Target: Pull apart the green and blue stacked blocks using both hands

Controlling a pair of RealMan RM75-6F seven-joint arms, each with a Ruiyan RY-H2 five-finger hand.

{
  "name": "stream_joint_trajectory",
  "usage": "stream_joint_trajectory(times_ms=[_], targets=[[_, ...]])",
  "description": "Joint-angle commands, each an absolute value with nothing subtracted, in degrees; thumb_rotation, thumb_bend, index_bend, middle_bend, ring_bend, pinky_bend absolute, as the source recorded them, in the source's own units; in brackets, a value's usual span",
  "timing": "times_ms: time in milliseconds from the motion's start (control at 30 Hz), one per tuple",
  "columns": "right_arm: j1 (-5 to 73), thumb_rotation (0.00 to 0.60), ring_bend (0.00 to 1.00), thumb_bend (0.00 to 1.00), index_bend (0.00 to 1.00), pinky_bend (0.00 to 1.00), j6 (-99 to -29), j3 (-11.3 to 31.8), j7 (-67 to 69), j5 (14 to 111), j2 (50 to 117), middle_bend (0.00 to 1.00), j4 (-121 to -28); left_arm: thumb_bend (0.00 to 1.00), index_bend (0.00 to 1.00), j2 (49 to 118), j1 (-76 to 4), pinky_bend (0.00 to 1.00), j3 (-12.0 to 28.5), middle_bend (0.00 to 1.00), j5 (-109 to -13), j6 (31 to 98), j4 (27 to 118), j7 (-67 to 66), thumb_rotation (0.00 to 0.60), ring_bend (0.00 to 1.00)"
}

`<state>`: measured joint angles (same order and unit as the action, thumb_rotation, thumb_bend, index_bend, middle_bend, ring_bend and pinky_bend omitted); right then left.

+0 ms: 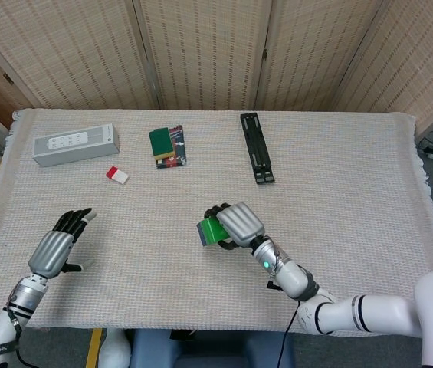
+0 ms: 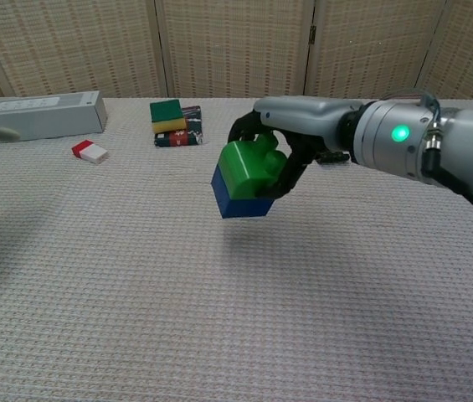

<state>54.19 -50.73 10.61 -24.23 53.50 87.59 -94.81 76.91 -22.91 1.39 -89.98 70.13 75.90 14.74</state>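
Woven folding screen (image 1: 208, 54) behind a table (image 1: 354, 176) under beige cloth

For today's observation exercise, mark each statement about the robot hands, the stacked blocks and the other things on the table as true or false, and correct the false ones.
1. The right robot hand holds the stacked blocks off the table. True.
2. The blue block sits on top of the green block. False: green is on top, blue beneath.
3. The left robot hand grips the blue block. False: it is open, far to the left, holding nothing.
4. The blocks are already pulled apart. False: they are joined.
5. A red and white eraser lies near the grey box. True.
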Motion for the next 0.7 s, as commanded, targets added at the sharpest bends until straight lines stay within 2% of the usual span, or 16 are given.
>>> stream_joint_trajectory(times_ms=[33,167,267,467,533,700], targets=[[55.25,0.600,0.80,0.35,0.92,0.83,-49.42,11.63,-23.32,52.92,88.38,0.70,-94.58,0.25,0.00,76.55,-25.99,0.00,1.55,0.06,-91.37,67.16,79.83,19.43,0.600,0.00],[56.76,0.600,0.80,0.35,0.92,0.83,-48.37,12.38,-23.68,51.41,89.59,0.70,-93.96,0.24,0.02,75.08,-28.32,0.00,1.89,0.06,-90.31,63.42,83.85,28.64,0.600,0.00],[58.01,0.600,0.79,0.35,0.92,0.83,-47.94,13.59,-23.59,50.01,90.17,0.70,-94.31,0.25,0.03,70.79,-31.01,0.00,1.95,0.06,-87.89,56.86,89.77,36.48,0.600,0.00],[59.81,0.600,0.79,0.35,0.92,0.83,-47.43,14.88,-23.53,47.20,90.39,0.70,-95.76,0.25,0.08,68.02,-34.53,0.00,2.39,0.06,-83.42,48.11,93.41,39.87,0.600,0.00],[60.37,0.600,0.79,0.35,0.92,0.83,-47.36,15.22,-23.54,46.13,90.53,0.70,-96.17,0.25,0.11,68.24,-35.44,0.00,2.36,0.08,-83.07,46.36,93.34,39.93,0.600,0.00],[61.86,0.600,0.79,0.35,0.92,0.83,-47.54,16.14,-23.46,43.96,90.77,0.70,-97.70,0.24,0.11,70.90,-37.03,0.00,3.04,0.08,-81.03,43.64,91.76,39.84,0.600,0.00]])
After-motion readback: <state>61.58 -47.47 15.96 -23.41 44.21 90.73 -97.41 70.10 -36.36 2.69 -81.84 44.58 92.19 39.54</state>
